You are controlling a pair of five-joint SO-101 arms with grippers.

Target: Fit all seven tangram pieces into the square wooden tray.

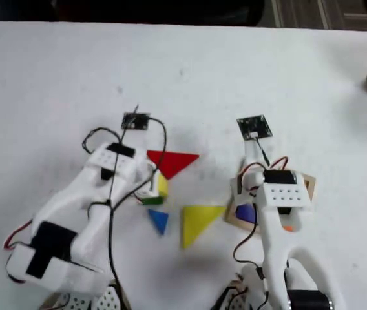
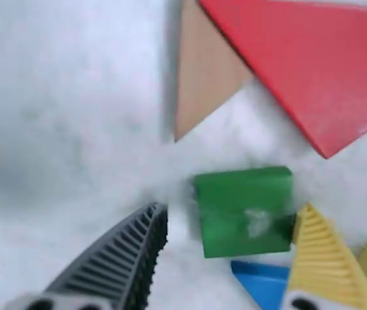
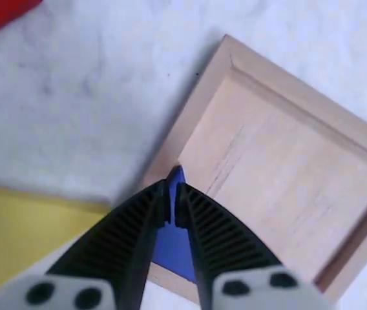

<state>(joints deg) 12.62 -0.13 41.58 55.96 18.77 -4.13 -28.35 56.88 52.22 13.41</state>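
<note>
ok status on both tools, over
Left tool open, astride the green square. Right tool shut over blue piece at a corner of the tray. Red triangle and small blue triangle crowd the green square.

A square piece (image 2: 245, 194) lies within the left gripper (image 2: 232, 213), a large triangle (image 2: 306, 71) beyond it; the right gripper (image 3: 172, 187) is closed over a piece (image 3: 170, 248) inside the tray (image 3: 287, 181).

The white left arm (image 1: 73, 219) slanted from the lower left toward the frame's centre, its left gripper (image 2: 232, 210) spread wide between a black ribbed finger (image 2: 125, 258) and a yellow finger (image 2: 319, 258). The white right arm (image 1: 280, 245) rose from the bottom edge, right of centre, its right gripper (image 3: 172, 187) pinched nearly closed.
</note>
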